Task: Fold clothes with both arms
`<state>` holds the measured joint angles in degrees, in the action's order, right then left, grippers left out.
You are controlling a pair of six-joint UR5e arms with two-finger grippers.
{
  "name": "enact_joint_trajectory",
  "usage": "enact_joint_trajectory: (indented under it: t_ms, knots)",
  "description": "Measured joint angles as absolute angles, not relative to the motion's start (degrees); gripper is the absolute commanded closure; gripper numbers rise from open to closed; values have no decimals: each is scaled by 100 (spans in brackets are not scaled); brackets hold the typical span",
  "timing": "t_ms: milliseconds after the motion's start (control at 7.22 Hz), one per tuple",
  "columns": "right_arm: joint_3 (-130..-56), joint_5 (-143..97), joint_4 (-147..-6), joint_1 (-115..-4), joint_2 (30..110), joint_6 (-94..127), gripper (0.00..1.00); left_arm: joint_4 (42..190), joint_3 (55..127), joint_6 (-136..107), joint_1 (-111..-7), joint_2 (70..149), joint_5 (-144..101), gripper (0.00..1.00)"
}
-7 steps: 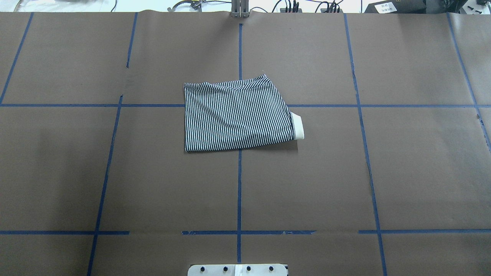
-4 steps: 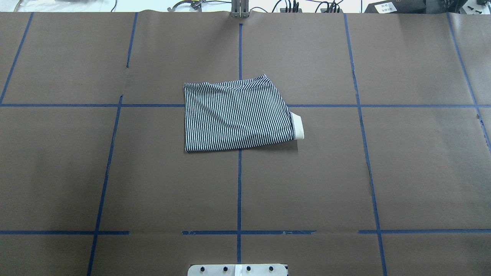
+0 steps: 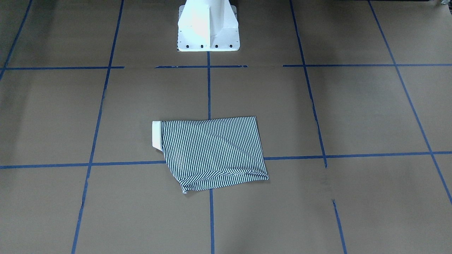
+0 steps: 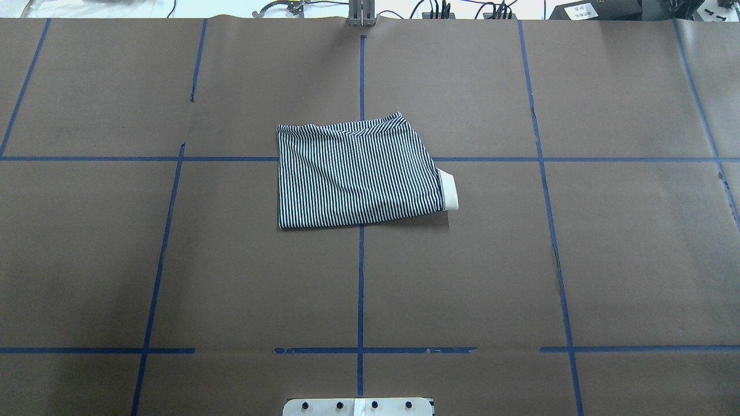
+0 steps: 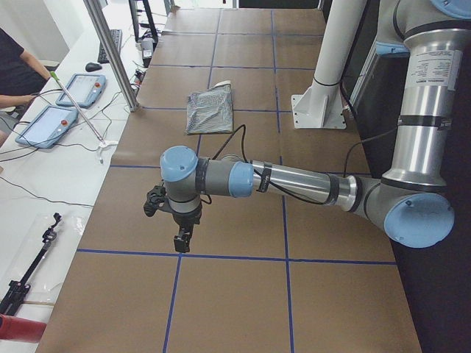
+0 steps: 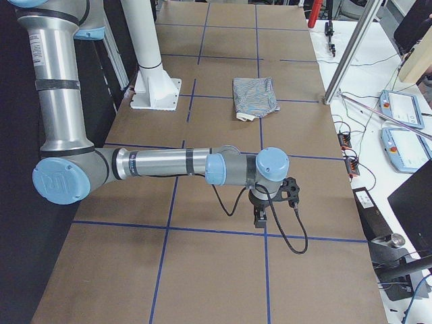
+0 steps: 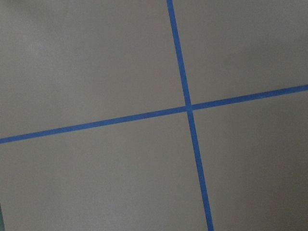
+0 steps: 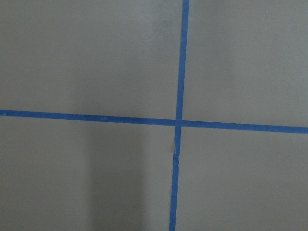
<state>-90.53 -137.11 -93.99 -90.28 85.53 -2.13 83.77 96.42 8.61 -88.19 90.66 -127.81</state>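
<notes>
Striped polo shirt (image 4: 358,176) is lying folded into a compact, roughly rectangular packet near the centre of the table (image 4: 607,260). It's straddling a crossing of the blue tape lines (image 4: 360,289), fwd of the white pedestal (image 3: 208,24). Thin navy-and-white stripes are running front-to-back across the top layer. The edge nearest the robot is lying straight and flat. The far edge is showing a diagonal fold w/ slanted stripes and a slightly rumpled corner. The cream collar (image 4: 450,193) is sticking out from under the packet on the robot's right side, resting on the paper. Placket, buttons & logo are hiding inside the folds, can't make them out.

Both arms are hanging well apart from the shirt, out twd the table ends. The left arm (image 5: 294,180) is reaching out low over the paper, w/ the left gripper (image 5: 180,239) pointing down above a tape line. It's showing in the side view only, so can't tell if it's spread or closed. Same for the right arm (image 6: 162,164) & right gripper (image 6: 260,217): pointing down over the paper, state impossible to tell. Both wrist cams are showing only brown paper and a tape crossing.
</notes>
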Motion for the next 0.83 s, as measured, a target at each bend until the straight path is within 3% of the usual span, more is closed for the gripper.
enact_joint_trajectory:
  t_ms: [831]
  knots:
    - [-9077, -13727, -9369, -9026, 8569, -209, 0, 8411, 9612, 858, -8376, 9052, -12791, 0]
